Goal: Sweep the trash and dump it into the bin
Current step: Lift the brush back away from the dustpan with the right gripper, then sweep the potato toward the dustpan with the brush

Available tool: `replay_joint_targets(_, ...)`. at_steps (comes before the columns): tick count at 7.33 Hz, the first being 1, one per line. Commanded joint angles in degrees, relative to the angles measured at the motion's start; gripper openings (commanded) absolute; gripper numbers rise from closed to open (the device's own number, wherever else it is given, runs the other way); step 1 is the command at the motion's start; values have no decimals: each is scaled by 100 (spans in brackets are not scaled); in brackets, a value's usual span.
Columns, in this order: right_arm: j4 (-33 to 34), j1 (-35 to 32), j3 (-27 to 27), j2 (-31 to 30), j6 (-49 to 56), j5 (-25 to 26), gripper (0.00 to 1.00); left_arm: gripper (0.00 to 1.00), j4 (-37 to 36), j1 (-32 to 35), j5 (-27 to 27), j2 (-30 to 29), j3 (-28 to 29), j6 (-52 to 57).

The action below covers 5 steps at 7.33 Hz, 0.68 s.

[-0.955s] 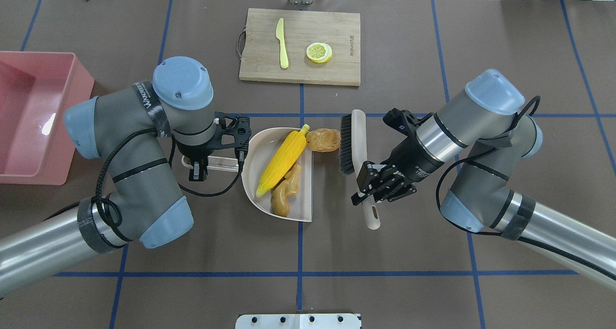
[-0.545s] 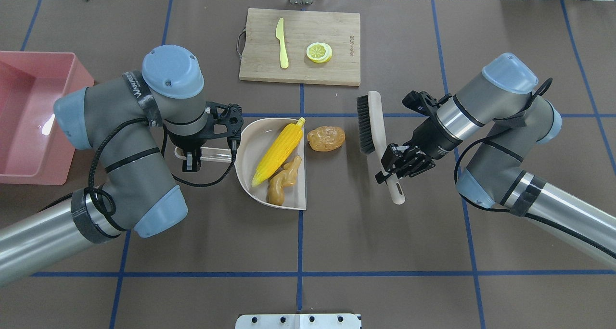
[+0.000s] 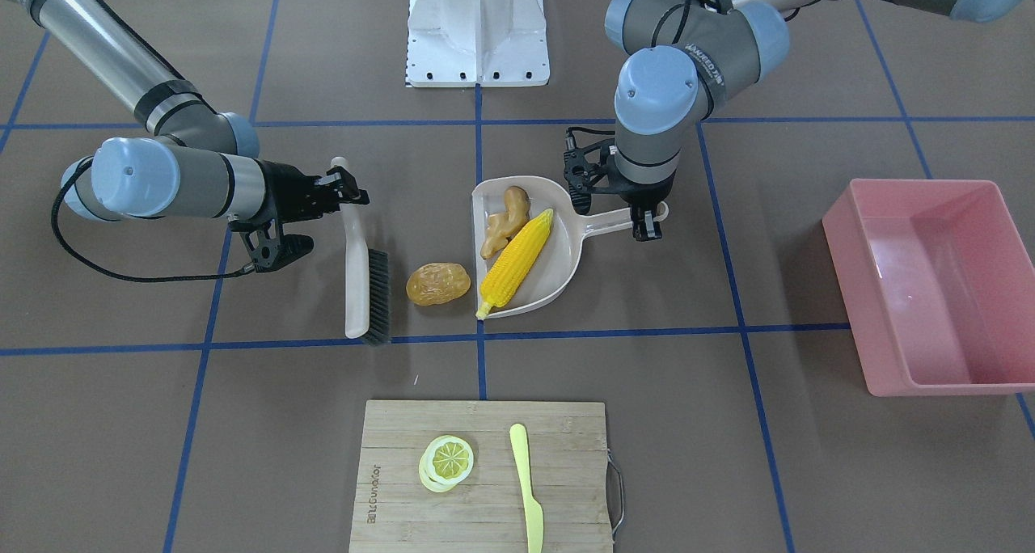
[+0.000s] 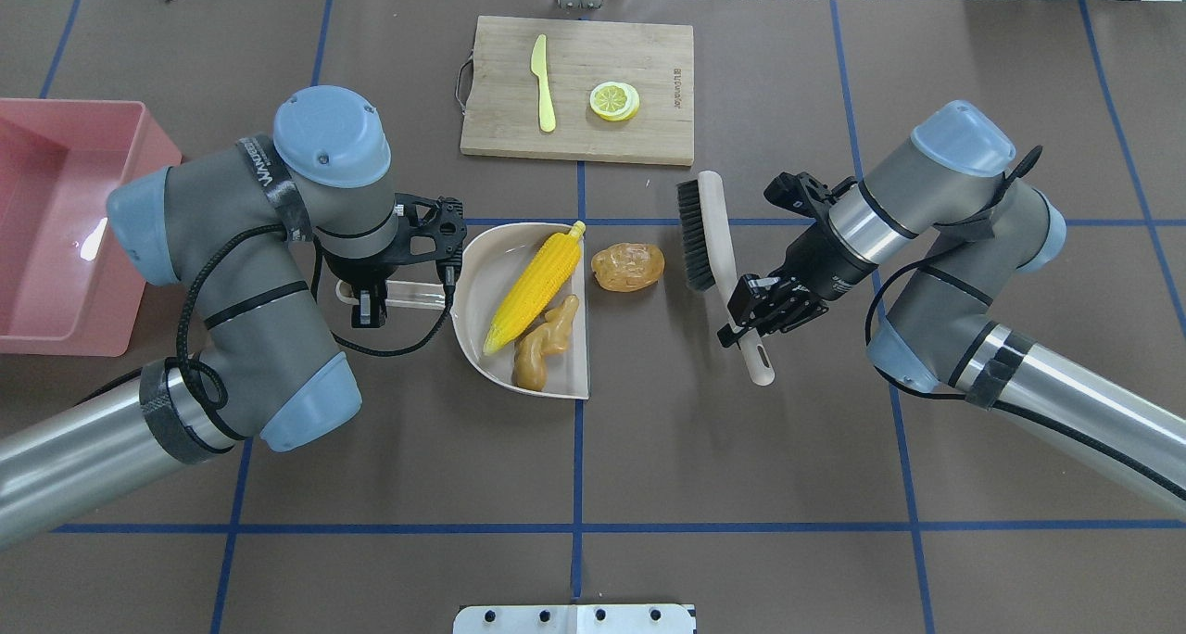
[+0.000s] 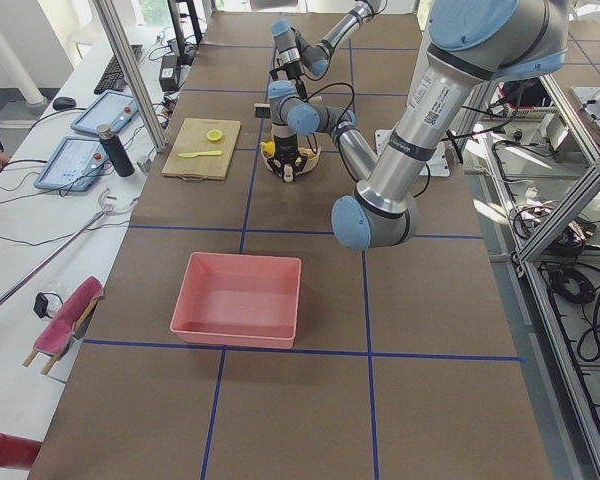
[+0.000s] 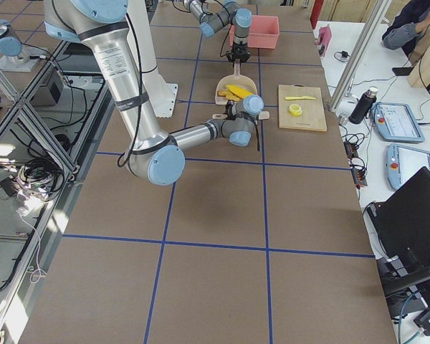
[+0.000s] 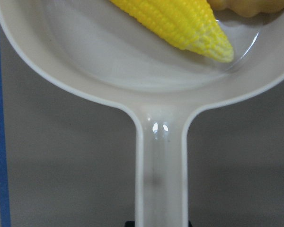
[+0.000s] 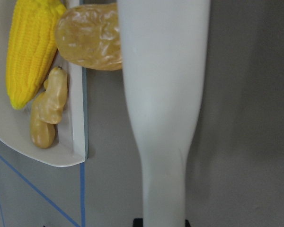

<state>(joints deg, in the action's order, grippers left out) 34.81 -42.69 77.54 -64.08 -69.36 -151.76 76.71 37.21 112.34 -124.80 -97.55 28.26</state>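
Observation:
The yellow corn cob (image 4: 536, 287) and the ginger-like piece (image 4: 545, 342) lie in the beige dustpan (image 4: 482, 272). The potato-like lump (image 4: 628, 266) lies on the table just right of the pan's open edge. My left gripper (image 4: 368, 297) is shut on the dustpan's handle (image 7: 161, 179). My right gripper (image 4: 755, 314) is shut on the handle of a brush (image 4: 706, 231), whose bristles face the lump from a short gap away. The pink bin (image 4: 56, 226) stands empty at the far left, apart from both arms.
A wooden cutting board (image 4: 579, 87) at the back holds a yellow-green knife (image 4: 542, 82) and a lemon slice (image 4: 613, 101). A white base plate (image 4: 574, 618) sits at the near table edge. Blue tape lines cross the brown mat.
The brush has swung back, to the right and away from the lump. The dustpan has shifted left and toward the far side with the corn and ginger. The lump now lies apart from the pan.

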Motion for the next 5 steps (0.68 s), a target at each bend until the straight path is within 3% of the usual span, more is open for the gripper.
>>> replay_joint_targets(1, 0, 260, -160, 89, -7, 59, 0, 0, 221, 6, 7, -1, 104, -13)
replay_joint_targets(5, 0, 611, -90, 246, -488, 172, 0, 0, 231, 59, 33, -1, 96, -5)
